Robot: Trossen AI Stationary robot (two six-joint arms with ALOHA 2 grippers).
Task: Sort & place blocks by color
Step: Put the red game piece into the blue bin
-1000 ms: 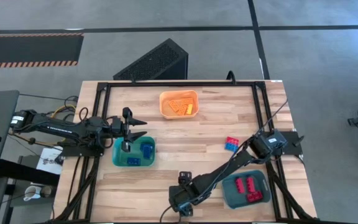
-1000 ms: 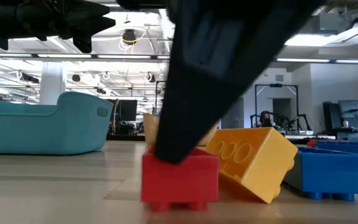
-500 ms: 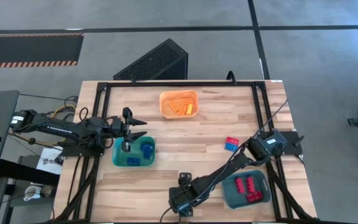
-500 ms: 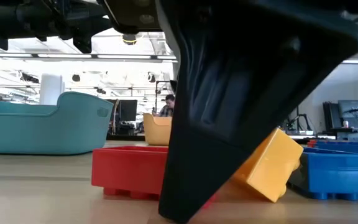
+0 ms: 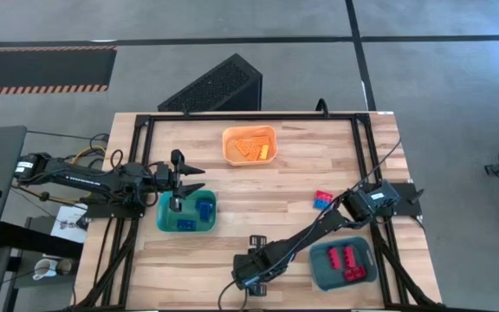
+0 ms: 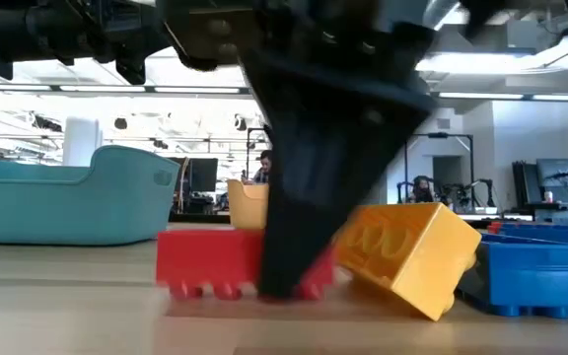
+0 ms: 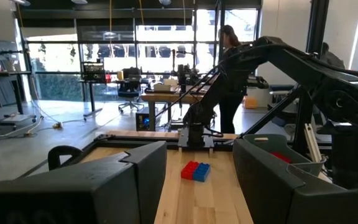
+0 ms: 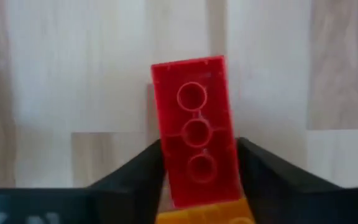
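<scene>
Between the right gripper's (image 8: 197, 180) jaws: one red block (image 8: 196, 127), one yellow block (image 8: 201, 218).

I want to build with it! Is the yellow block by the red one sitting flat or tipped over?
Tipped. In the low view the yellow block leans on one edge, its studded face turned sideways, beside the red block that the right gripper straddles.

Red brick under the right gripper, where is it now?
The red brick lies on the table's front middle part, between the right gripper's fingers, upside down, a yellow brick right beside it.

bins (image 5: 249, 145): 3 | arms (image 5: 89, 182): 2 | loose table blocks (image 5: 323, 200): at least 5
</scene>
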